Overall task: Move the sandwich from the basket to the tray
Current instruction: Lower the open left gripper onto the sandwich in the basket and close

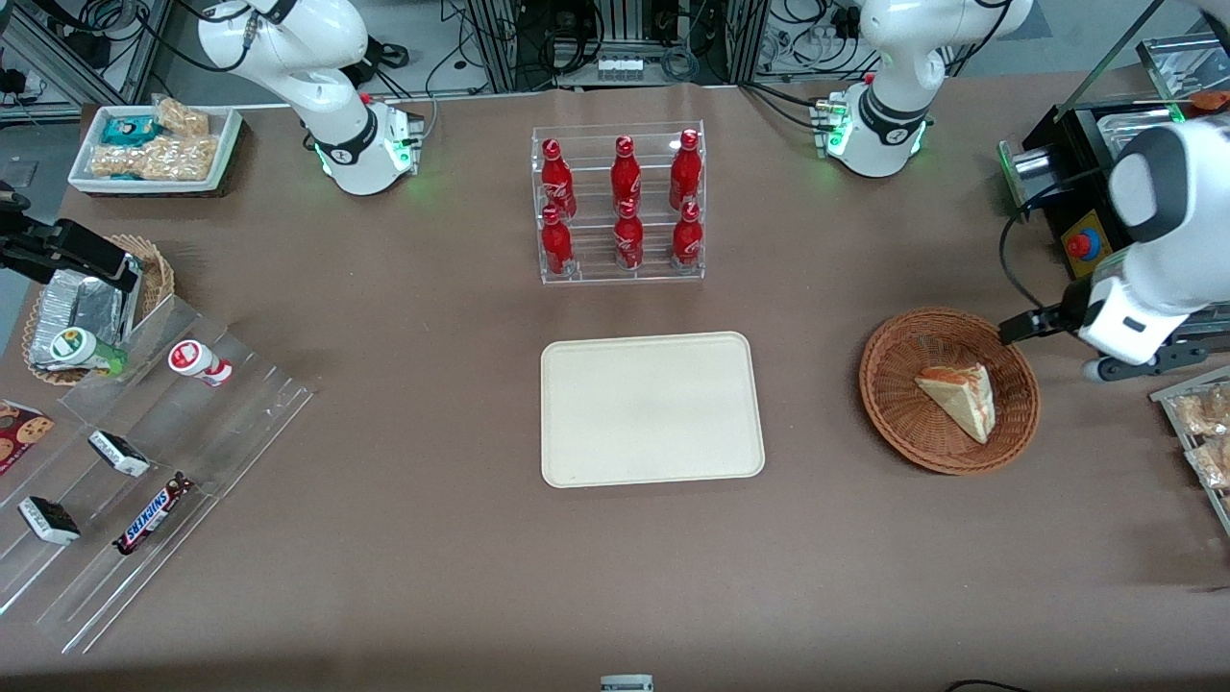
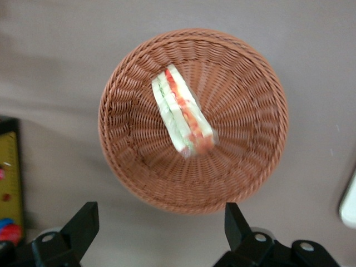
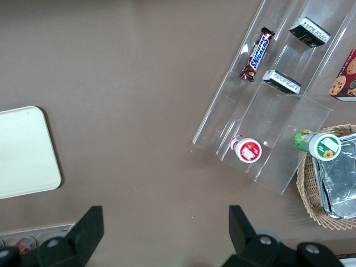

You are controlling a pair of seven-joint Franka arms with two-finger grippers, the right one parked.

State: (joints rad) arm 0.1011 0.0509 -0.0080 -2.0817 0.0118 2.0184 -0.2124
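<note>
**Operator:** Front view. Report the positions.

**Technician:** The sandwich (image 1: pixel 958 398) lies in the basket (image 1: pixel 894 404), off-centre toward the rim nearest the working arm's end of the table (image 1: pixel 384 577). It stands on edge, cut side up, tapered end pointing toward the front edge of the table. The tray (image 1: pixel 651 408) sits mid-table, well apart from the basket, nothing on it. The rack of red bottles (image 1: pixel 620 204) stands farther from the camera than the tray. The gripper's black fingers are visible here; the arm's wrist hangs above the table beside the basket.

**Operator:** Left wrist view.

**Technician:** The gripper (image 2: pixel 158 222) hovers above the basket (image 2: pixel 245 167), short of its rim and off to one side of the sandwich (image 2: pixel 182 118). The fingers (image 2: pixel 82 221) are spread wide, holding nothing. The filling layers, red-orange and green, show along the cut side.

**Operator:** Handling characteristics?

**Technician:** Judgement only: light, soft, compressible. The bread likely dents under a firm squeeze, and the layers may shear apart. Take hold across the two bread faces at the thick middle of the wedge, not at the tapered tip. Close gently.

**Operator:** Right wrist view.

**Technician:** Only a corner of the tray (image 3: pixel 25 150) appears. Sandwich and basket are out of view.
</note>
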